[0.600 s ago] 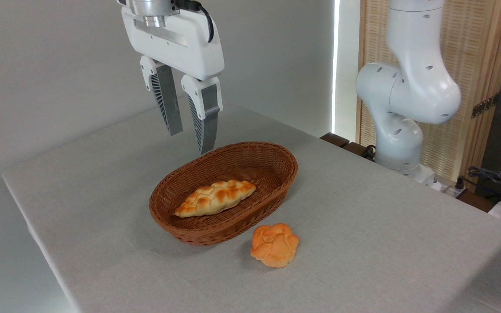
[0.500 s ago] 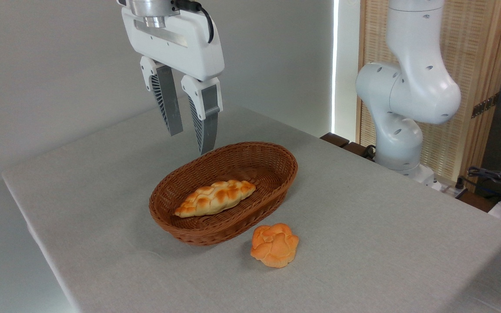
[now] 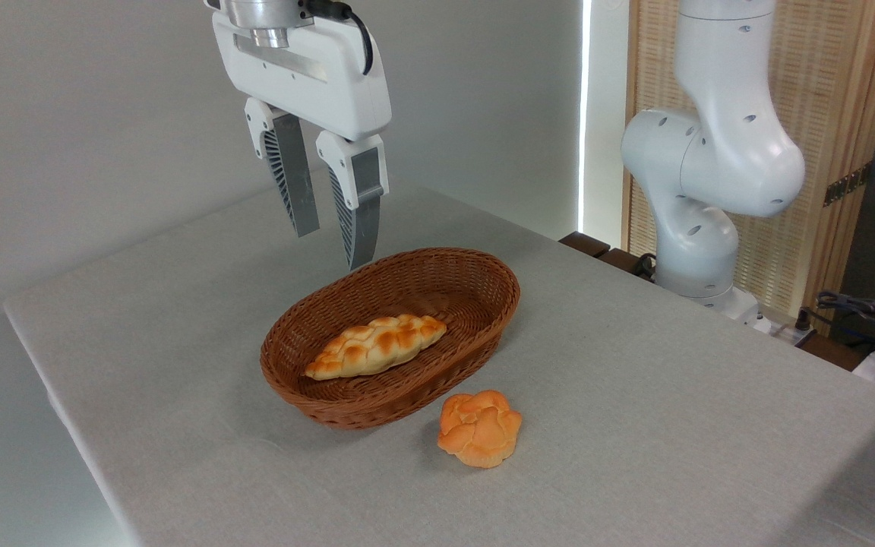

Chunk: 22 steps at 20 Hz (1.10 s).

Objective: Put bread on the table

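The long braided bread (image 3: 375,346), pale yellow with golden-brown patches, lies inside the brown oval wicker basket (image 3: 483,319) on the light grey table (image 3: 673,425). My gripper (image 3: 333,247) hangs in the air above the basket's far left rim, well clear of the loaf. It is open, and nothing sits between its two grey fingers.
A small round orange knotted bun (image 3: 480,428) rests on the cloth just in front of the basket. The arm's white base (image 3: 699,190) stands beyond the table's right edge, with cables (image 3: 863,311) and a wooden slatted screen (image 3: 817,152) behind it.
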Motion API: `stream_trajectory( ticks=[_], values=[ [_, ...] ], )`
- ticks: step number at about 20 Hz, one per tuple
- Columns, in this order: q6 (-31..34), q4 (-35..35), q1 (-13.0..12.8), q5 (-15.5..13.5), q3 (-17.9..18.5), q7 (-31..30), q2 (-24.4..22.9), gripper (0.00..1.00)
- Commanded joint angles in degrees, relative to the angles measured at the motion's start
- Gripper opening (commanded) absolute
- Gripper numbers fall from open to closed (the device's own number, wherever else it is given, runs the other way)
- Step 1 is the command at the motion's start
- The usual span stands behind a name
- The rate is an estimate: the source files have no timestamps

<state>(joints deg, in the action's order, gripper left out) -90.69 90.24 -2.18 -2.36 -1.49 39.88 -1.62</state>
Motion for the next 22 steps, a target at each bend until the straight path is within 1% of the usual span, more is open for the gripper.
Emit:
stream_trajectory(
  ticks=[1, 2, 3, 4, 6, 8, 10, 13, 16, 17, 22],
  values=[
    [0.25, 1.16, 0.07, -2.20, -0.36, -0.50, -0.58, 1.00],
    [-0.27, 1.95, -0.01, -3.26, -0.44, -0.41, -0.67, 1.00],
    [-1.58, 3.17, -0.01, -3.70, -1.49, -0.41, -0.93, 1.00],
    [-3.59, 5.45, -0.01, -3.79, -2.28, -0.41, -2.06, 1.00],
    [-7.21, 10.46, -0.27, -3.79, -2.55, -0.41, -4.61, 1.00],
    [-7.22, 13.89, -0.36, -3.79, -2.99, -0.41, -6.55, 1.00],
    [-7.48, 19.94, -0.19, -3.71, -2.99, -0.41, -10.32, 1.00],
    [-10.28, 27.68, -0.45, -4.05, -3.17, -0.41, -13.93, 1.00],
    [-13.97, 32.61, -0.63, -6.07, -3.26, -0.24, -15.25, 1.00],
    [-15.90, 33.93, -0.63, -6.25, -3.34, 0.11, -15.35, 1.00],
    [-24.52, 39.74, -0.63, -6.34, -6.41, 1.78, -14.91, 1.00]
  ],
)
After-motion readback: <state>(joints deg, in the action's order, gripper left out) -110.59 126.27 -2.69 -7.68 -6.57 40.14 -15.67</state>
